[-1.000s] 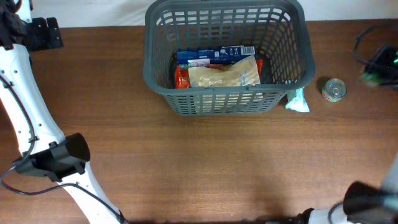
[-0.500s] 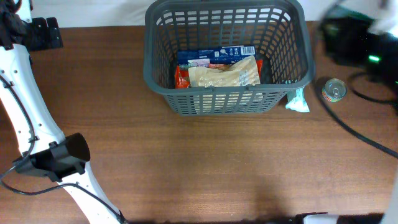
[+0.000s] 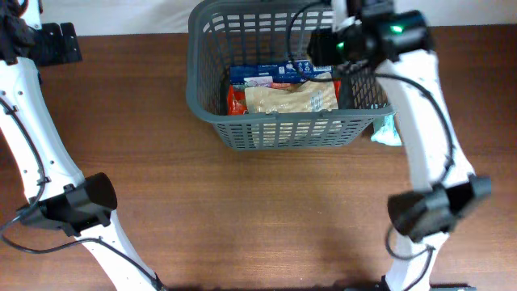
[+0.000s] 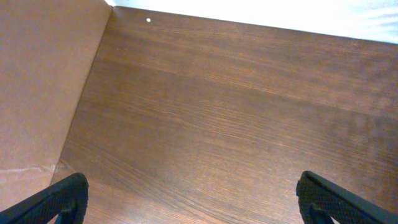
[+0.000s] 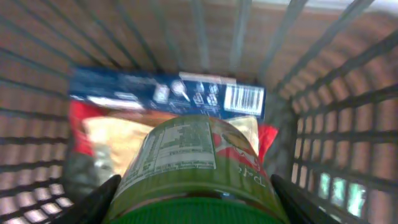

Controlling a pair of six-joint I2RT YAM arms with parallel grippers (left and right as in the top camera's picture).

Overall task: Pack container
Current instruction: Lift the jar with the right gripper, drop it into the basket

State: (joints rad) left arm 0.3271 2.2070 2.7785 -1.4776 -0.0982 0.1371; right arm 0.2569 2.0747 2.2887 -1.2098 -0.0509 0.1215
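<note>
Right claw [image 5: 193, 208] clamped on can [image 5: 186, 158] | arm extended over container [image 3: 203, 97]

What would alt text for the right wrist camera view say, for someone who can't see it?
The right gripper holds a green can over the inside of a dark grey basket. Below it lie a blue box, a red packet and a tan bag.

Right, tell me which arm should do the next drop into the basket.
Right. The right arm reaches over the basket, its jaws shut on a can above the packages inside. The left arm sits off at the far left, jaws open over the table.
</note>
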